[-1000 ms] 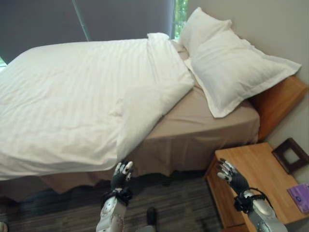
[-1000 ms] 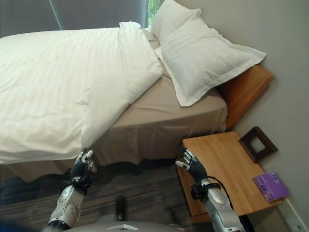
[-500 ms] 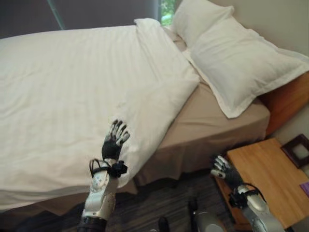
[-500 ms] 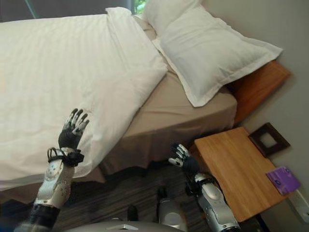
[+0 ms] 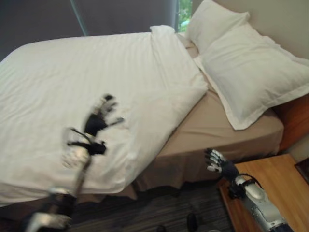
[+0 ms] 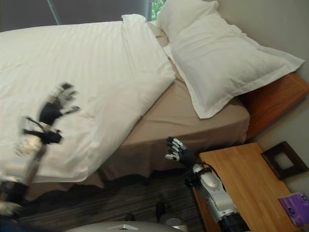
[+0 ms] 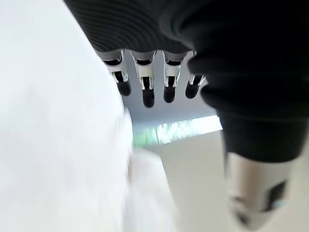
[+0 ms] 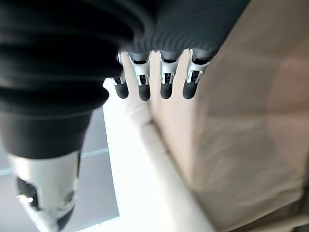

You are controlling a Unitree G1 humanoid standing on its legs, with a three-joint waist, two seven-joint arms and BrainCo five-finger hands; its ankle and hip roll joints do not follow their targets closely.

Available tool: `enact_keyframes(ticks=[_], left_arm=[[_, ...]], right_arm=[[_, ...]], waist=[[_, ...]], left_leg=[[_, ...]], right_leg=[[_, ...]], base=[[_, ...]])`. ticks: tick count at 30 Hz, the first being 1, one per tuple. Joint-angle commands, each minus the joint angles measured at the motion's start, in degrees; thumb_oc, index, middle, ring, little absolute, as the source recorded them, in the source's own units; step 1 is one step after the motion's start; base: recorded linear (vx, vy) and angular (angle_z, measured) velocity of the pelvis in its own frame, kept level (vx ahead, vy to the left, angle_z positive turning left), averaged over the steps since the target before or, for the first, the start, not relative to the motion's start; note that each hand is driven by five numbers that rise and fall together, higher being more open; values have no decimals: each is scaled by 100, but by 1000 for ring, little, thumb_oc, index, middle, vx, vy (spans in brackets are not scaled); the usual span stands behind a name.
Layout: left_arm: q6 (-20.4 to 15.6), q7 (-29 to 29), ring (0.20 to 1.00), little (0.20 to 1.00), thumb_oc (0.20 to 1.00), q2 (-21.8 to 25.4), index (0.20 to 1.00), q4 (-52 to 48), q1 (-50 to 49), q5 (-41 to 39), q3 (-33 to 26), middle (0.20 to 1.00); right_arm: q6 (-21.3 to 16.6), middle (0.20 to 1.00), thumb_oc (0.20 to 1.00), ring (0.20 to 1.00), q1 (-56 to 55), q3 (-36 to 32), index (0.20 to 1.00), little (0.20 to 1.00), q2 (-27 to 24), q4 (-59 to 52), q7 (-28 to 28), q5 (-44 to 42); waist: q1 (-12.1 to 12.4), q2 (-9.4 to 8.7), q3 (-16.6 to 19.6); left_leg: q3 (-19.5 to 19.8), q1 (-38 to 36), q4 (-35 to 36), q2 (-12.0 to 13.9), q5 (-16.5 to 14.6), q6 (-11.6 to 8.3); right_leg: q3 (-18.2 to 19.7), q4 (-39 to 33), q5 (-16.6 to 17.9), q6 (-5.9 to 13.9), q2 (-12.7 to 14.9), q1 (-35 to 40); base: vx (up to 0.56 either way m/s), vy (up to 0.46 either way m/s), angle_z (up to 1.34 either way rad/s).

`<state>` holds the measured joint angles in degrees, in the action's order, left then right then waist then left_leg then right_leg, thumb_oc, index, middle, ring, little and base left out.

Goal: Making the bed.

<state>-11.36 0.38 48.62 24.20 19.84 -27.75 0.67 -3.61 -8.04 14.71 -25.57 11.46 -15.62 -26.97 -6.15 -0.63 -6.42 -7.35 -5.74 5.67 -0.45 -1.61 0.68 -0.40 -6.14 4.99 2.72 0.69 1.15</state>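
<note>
A white striped duvet (image 5: 72, 82) covers most of the bed, its near corner folded back so the tan sheet (image 5: 217, 121) shows by the head. Two white pillows (image 5: 251, 72) lean against the wooden headboard (image 6: 277, 99). My left hand (image 5: 99, 118) hovers above the duvet's near side, open with fingers (image 7: 145, 89) spread. My right hand (image 6: 177, 151) is low beside the tan bed skirt, open, fingers (image 8: 166, 82) straight, touching nothing.
A wooden nightstand (image 6: 246, 179) stands at the right with a dark frame (image 6: 284, 159) and a purple item (image 6: 295, 207) on it. Dark striped carpet (image 5: 145, 212) runs along the bed's near side. A grey curtain (image 5: 96, 19) hangs behind the bed.
My left hand has risen from below the bed's edge to above the duvet and moved left. My right hand has shifted left, off the nightstand toward the bed skirt. The camera has moved.
</note>
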Motion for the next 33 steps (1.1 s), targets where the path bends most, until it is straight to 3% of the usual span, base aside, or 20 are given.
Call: enact_keyframes(ticks=[1,8,11,13,24,33], left_arm=[[-153,355,1000,1000,1000,-21,1000,631,801,338,156,1000],[154,458,1000,1000,1000,216,1000,2889,2159,345,572,1000],[232,440,1000,1000,1000,310,1000,3406,2609,485,768,1000],[254,367,1000,1000,1000,351,1000,3923,2929,142,712,1000],[314,498,1000,1000,1000,726,1000,4659,3968,-418,830,1000],[389,616,1000,1000,1000,287,1000,4824,4016,-740,667,1000]], right_arm=[[-122,1000,1000,1000,58,178,1000,1000,-59,-279,-230,-54],[-36,1000,1000,1000,-256,134,1000,1000,-124,-317,-222,-106],[-28,1000,1000,1000,-243,137,1000,1000,-143,-257,-208,-142],[-33,1000,1000,1000,-235,140,1000,1000,-165,-228,-206,-253],[-44,1000,1000,1000,-98,219,1000,1000,-289,-97,-73,-447],[-109,1000,1000,1000,125,322,1000,1000,-266,60,199,-429]], waist=[[-189,-25,176],[-487,35,100],[-556,38,45],[-675,21,-55],[-924,55,-597],[-960,49,-965]], left_leg=[[-215,40,-67,157,314,-316],[-402,269,-67,223,331,-390],[-459,381,-67,250,340,-406],[-567,566,-67,295,377,-434],[-794,1594,-67,398,577,-567],[-899,1912,-67,452,637,-643]], right_leg=[[82,114,-161,521,277,107],[228,114,-107,569,211,-220],[286,114,-73,578,193,-362],[396,114,4,592,151,-611],[665,114,281,611,13,-1782],[707,114,344,588,-52,-2175]], base=[[66,-8,-1],[29,-7,-16],[-20,-3,-20],[-47,-3,-22],[-42,-9,-17],[-6,-19,-9]])
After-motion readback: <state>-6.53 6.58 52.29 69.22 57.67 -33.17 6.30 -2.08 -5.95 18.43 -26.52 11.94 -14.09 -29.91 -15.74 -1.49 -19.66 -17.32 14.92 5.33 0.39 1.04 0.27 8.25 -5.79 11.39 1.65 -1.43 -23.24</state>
